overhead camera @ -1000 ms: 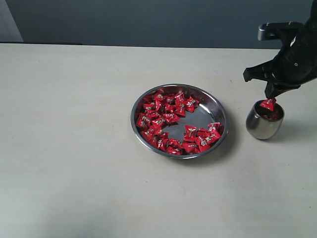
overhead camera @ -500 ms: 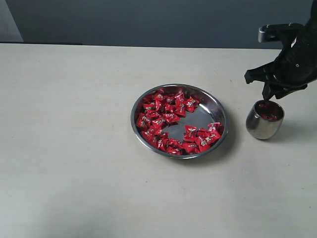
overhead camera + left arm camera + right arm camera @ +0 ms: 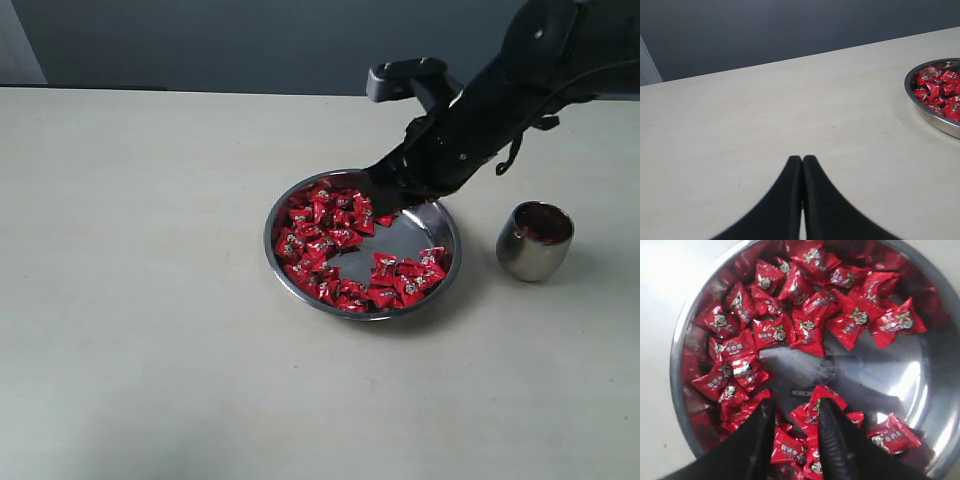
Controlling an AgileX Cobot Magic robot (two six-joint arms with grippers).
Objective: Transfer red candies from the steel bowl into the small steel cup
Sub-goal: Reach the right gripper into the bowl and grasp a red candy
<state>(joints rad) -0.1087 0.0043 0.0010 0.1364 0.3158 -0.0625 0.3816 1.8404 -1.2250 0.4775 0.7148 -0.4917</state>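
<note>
One more drop made into the cup at centre right, the right gripper has swung back above the bowl mid-frame, jaws parted and empty over the candies, so another pick looks due, while the left gripper sits clenched over the bench.

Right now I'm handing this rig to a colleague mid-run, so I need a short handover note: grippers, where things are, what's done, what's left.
Left gripper: shut, empty, over bare table, off to one side of the work.
Right gripper: open, nothing held, high over the steel bowl, well above the red candies.
Small steel cup: upright, right of the bowl in the exterior view, not touching it.
Done: some red candies are in the cup.
Left: many candies lie in the bowl. The likely next step is to close on one and carry it to the cup.
</note>
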